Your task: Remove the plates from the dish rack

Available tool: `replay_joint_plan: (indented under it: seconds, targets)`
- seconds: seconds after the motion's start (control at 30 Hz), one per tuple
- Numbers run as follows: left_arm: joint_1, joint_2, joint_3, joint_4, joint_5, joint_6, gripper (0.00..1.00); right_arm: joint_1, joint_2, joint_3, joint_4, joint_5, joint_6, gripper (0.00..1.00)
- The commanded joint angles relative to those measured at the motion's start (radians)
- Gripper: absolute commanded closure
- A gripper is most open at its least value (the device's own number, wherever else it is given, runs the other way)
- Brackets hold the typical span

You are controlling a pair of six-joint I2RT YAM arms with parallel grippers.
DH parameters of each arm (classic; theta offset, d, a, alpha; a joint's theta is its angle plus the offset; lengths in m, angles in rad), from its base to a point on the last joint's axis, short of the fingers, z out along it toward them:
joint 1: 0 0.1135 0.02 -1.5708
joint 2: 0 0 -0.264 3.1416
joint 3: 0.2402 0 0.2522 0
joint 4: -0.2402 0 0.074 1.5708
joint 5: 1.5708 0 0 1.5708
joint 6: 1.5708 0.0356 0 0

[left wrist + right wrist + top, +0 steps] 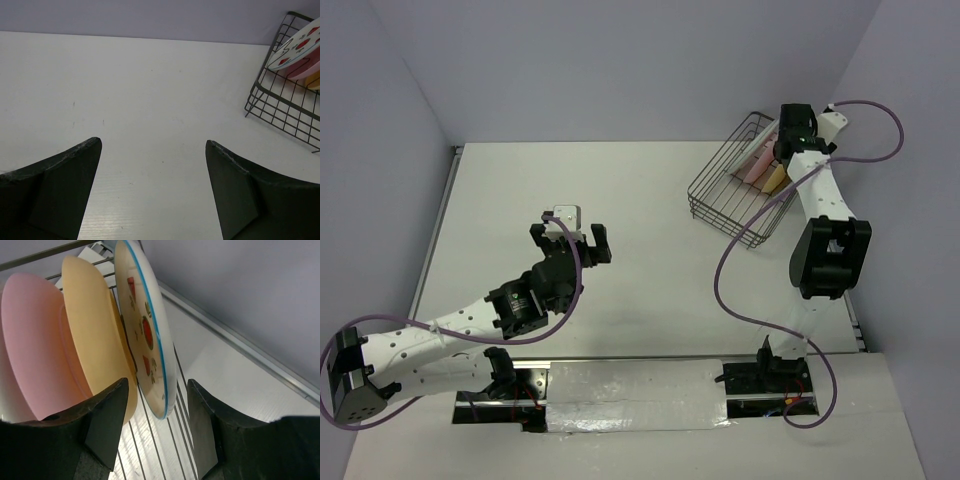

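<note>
Evidently, right claw (158, 384) straddled the strawberry plate (146, 332) in the dish rack (720, 200), grip indeterminate; left claw (153, 141) stood spread.

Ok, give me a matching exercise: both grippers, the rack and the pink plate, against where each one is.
1 left gripper
2 right gripper
3 rack
4 pink plate

a on edge in the rack
b open above the table's middle
c table's far right corner
d fingers either side of the strawberry plate

Pairs: 1b, 2d, 3c, 4a.
</note>
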Motion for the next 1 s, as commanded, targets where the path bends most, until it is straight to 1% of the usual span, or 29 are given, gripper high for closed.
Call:
replay_joint_plan:
  seconds: [0.0,0.27,0.37,0.77,0.83,0.9,0.97]
  targets:
    - [-0.005,-0.009,0.019,0.036,-0.020,-0.024,0.03,-0.022,0.025,0.061,0.045,0.034,0.004,0.42]
    - [-0.005,-0.002,0.025,0.031,-0.026,-0.019,0.03,-0.044,0.061,0.045,0.079,0.019,0.001,0.43]
    - [-0.005,-0.002,0.028,0.028,-0.035,-0.019,0.03,-0.047,0.074,0.050,0.093,0.015,-0.002,0.46]
    - [-0.005,-0.015,0.025,0.026,-0.023,-0.019,0.03,-0.050,0.099,0.082,0.121,0.008,-0.028,0.64]
    - [-0.005,-0.018,0.025,0.025,-0.023,-0.019,0.03,-0.050,0.107,0.094,0.119,0.002,-0.030,0.65]
    - [-0.005,-0.023,0.027,0.023,-0.022,-0.021,0.04,-0.052,0.119,0.110,0.105,0.002,-0.028,0.72]
    - [-0.005,-0.025,0.024,0.025,-0.022,-0.019,0.04,-0.052,0.122,0.122,0.087,0.008,-0.021,0.98]
